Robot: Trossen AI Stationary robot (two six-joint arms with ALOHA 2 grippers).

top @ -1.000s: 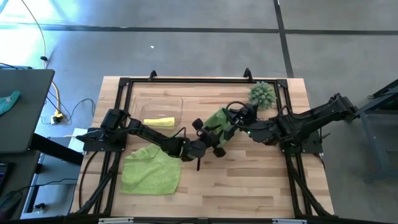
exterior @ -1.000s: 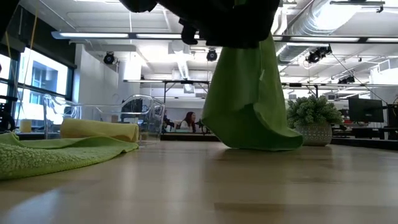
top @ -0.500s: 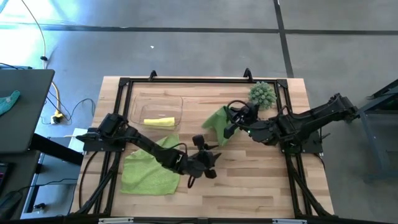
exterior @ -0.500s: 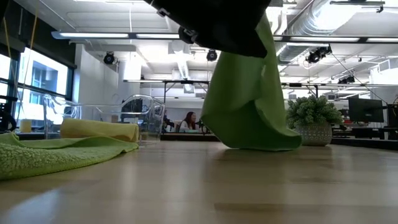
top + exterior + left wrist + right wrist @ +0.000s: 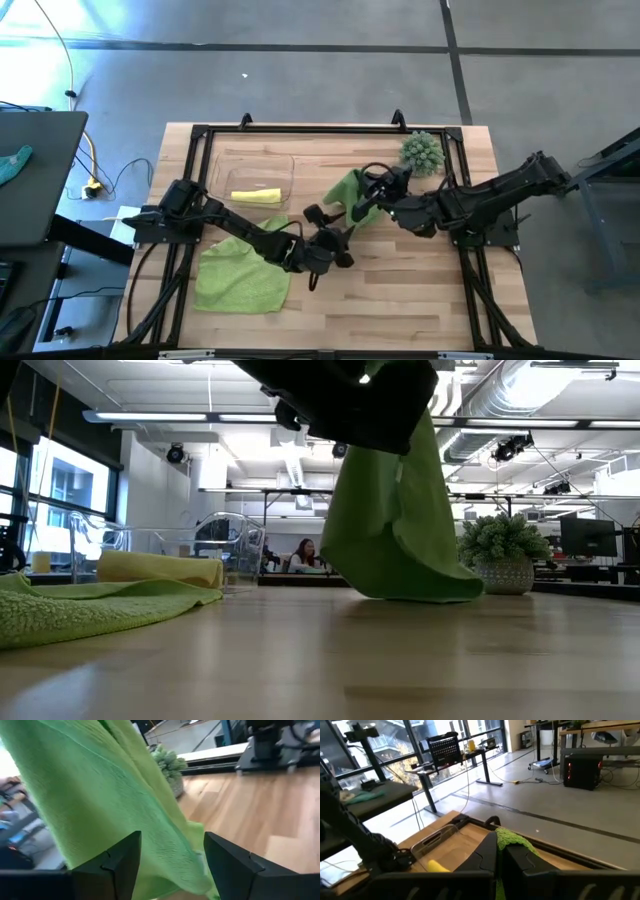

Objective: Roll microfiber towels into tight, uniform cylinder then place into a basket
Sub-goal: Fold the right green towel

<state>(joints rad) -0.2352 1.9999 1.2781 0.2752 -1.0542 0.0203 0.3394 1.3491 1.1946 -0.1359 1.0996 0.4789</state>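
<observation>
Green towel (image 5: 348, 193) hangs mid-table | my right gripper (image 5: 368, 200) pinches its top | my left gripper (image 5: 170, 857) gapes wide beside it | basket (image 5: 222, 165) far | weak pinch, towel drops.

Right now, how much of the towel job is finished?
Done: one yellow roll lies in the basket. In hand: the right gripper holds a green towel hanging to the table, with the left gripper open beside it. Left: another green towel lies unrolled.
</observation>
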